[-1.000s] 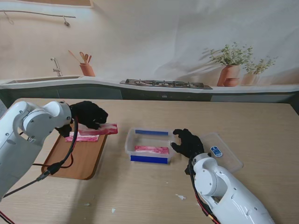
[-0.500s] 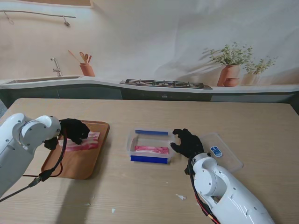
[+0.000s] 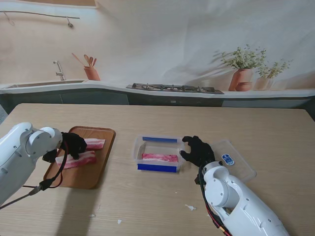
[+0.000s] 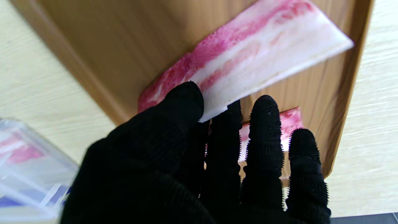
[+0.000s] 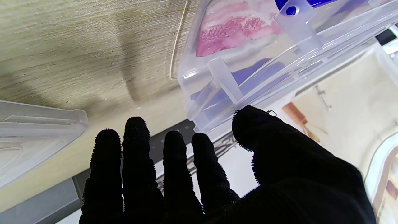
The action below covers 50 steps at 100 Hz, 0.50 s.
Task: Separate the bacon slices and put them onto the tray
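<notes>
Stand view shows you the left robot hand pinching a bacon slice over the wooden tray, beside another slice. Your right robot hand, fingers spread and holding nothing, rests by the clear box.

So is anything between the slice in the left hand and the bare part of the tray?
Nothing visible. The left hand holds the bacon slice over bare tray; the other slice lies farther from me, apart from it.
</notes>
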{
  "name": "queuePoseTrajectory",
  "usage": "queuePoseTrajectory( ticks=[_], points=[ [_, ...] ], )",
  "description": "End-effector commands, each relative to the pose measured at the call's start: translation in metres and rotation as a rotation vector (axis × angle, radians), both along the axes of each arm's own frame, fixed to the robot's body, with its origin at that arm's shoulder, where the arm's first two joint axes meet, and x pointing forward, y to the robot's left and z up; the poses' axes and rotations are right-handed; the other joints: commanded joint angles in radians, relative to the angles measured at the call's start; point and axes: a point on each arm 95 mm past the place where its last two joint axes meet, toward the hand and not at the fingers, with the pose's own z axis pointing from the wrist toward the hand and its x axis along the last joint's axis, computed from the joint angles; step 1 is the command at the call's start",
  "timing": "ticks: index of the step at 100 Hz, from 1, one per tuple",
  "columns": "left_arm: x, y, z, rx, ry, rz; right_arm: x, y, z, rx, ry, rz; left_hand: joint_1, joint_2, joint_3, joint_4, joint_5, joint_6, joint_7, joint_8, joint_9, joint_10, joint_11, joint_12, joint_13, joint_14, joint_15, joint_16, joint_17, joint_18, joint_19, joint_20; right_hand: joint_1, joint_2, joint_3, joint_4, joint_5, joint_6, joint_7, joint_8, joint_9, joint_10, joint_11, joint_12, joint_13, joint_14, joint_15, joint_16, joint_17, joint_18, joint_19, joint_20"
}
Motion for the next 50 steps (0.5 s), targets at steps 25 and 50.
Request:
queuePoseTrajectory(
  ticks=[25, 50],
  points=[
    [0.008, 0.005, -0.008, 0.047, -0.044, -0.002, -0.003, 0.006, -0.003, 0.005, 0.018, 0.008, 0.065, 0.028, -0.025, -0.001, 0.003, -0.043, 0.014, -0.052, 0.008, -0.029, -0.017, -0.029, -0.017, -0.014, -0.020, -0.015, -0.017, 0.004, 0.014, -0.002, 0.019, 0.002, -0.006, 0.017, -0.004, -0.018, 0.005, -0.004, 0.003, -0.006, 0.004, -0.001, 0.010, 0.017, -0.001, -0.003, -0.003, 0.016, 0.009, 0.014],
    [0.013, 0.001, -0.009, 0.086, -0.043, -0.065, -0.003, 0.006, -0.003, 0.007, 0.018, 0.007, 0.072, 0.045, -0.054, -0.002, -0.011, -0.092, 0.032, -0.052, -0.015, -0.053, -0.006, -0.028, -0.050, -0.037, -0.021, -0.022, -0.045, -0.002, 0.000, -0.009, 0.019, 0.003, -0.007, 0.017, -0.004, -0.018, 0.005, -0.004, 0.003, -0.006, 0.004, -0.001, 0.010, 0.017, -0.001, -0.003, -0.004, 0.017, 0.008, 0.014]
  ],
)
